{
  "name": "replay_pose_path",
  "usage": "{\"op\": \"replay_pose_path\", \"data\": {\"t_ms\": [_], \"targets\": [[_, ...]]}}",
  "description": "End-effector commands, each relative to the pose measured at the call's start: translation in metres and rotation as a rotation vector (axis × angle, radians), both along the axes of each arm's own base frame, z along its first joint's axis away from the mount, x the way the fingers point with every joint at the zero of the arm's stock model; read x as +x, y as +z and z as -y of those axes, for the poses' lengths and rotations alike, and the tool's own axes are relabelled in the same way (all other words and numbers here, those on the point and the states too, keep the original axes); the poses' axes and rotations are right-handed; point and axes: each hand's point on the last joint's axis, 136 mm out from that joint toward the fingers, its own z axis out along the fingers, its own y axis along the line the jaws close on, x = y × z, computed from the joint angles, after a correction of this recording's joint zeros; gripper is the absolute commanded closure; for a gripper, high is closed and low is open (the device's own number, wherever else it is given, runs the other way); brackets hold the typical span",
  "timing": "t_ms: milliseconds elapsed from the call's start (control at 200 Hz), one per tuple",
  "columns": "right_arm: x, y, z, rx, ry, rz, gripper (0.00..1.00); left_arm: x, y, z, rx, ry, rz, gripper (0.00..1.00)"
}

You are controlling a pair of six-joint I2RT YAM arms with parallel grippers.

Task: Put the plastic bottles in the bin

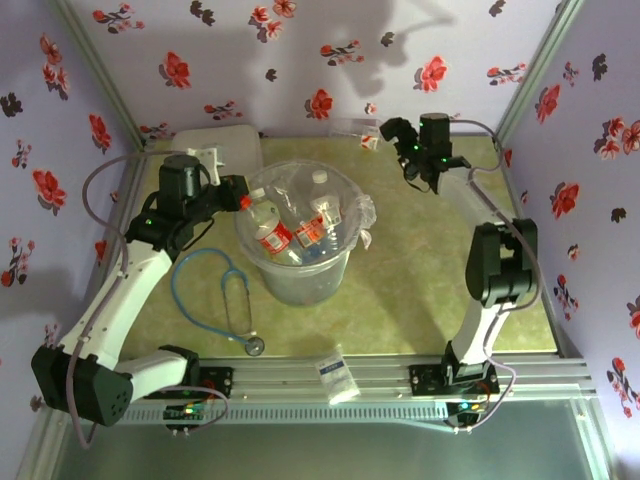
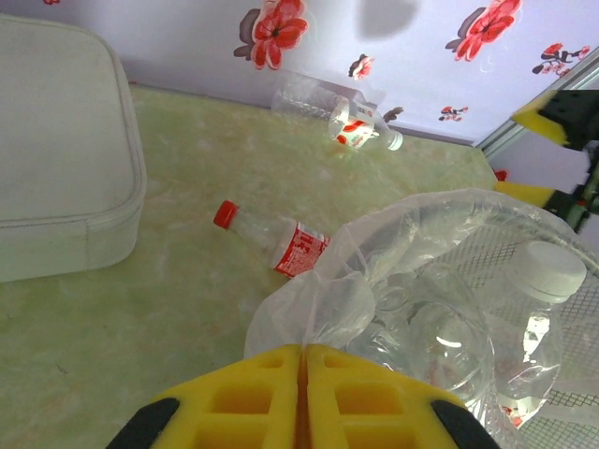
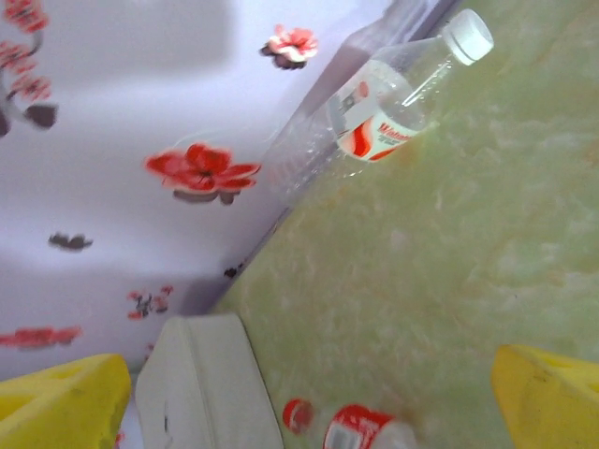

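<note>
Your left end effector clenched, beside bin rim; right end effector released, jaws wide; several bottles inside bin; white-cap bottle lying against back wall; red-cap bottle on table just beside bin

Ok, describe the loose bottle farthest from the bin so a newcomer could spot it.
Find the big round bin mid-table, then look past it to the flowered back wall. A clear bottle lies on its side at the wall's foot. Its cap is white; the other loose bottle, beside the bin, has a red cap.
</note>
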Motion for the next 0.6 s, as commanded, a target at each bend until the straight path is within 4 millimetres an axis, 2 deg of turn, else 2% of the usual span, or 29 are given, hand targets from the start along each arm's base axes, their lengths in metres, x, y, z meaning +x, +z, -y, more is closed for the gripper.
{"op": "replay_pose_path", "data": {"t_ms": [0, 215, 400, 595], "targets": [[0.035, -0.016, 0.005, 0.082, -0.125, 0.014, 0.01, -0.011, 0.008, -0.003, 0.001, 0.009, -0.002, 0.90], [0.081, -0.075, -0.005, 0.104, -0.153, -0.052, 0.01, -0.014, 0.000, -0.005, -0.005, 0.022, -0.023, 0.90], [0.113, -0.094, -0.010, 0.105, -0.167, -0.062, 0.01, -0.009, -0.001, -0.004, 0.002, 0.020, -0.025, 0.90], [0.135, -0.121, -0.012, 0.074, -0.192, -0.113, 0.01, -0.005, 0.004, -0.003, 0.022, 0.011, -0.024, 0.90]]}}
